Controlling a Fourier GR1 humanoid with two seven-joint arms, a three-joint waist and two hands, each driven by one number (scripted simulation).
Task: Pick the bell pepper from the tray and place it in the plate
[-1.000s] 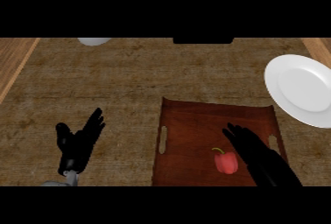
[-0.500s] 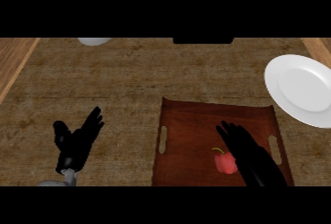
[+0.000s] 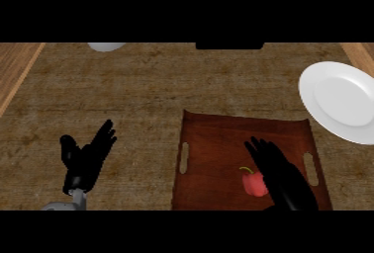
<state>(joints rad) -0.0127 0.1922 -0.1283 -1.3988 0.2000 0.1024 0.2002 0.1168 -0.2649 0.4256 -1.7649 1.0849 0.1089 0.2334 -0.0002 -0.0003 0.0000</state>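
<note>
The right robot hand [image 3: 281, 173] is seen over the tray [image 3: 219, 143], fingers straight and spread, with nothing held. Just to its left, touching or nearly touching the edge of the palm, the pepper [image 3: 253, 183] is found, lying on the near part of the tray. Whether the hand actually touches it cannot be told.

The step in hand is judged to be the approach to the grasp: the pepper has not been lifted, and no fingers are curled round it. For the next move, the hand would need to be shifted a little to its left and lowered so that the pepper sits between thumb and fingers, which must then be closed round it. After that, a lift and a carry forward and to the right are called for, since the plate [image 3: 340, 99] lies ahead of the hand and to its right, on the bench [image 3: 146, 89] beyond the tray's far right corner.

The pepper is small, red and rounded, with a short yellow-green stem curving from its far end. Its right flank is partly hidden by the hand.

The left robot hand [image 3: 84, 158] is rested open well to the left, fingers up.
</note>
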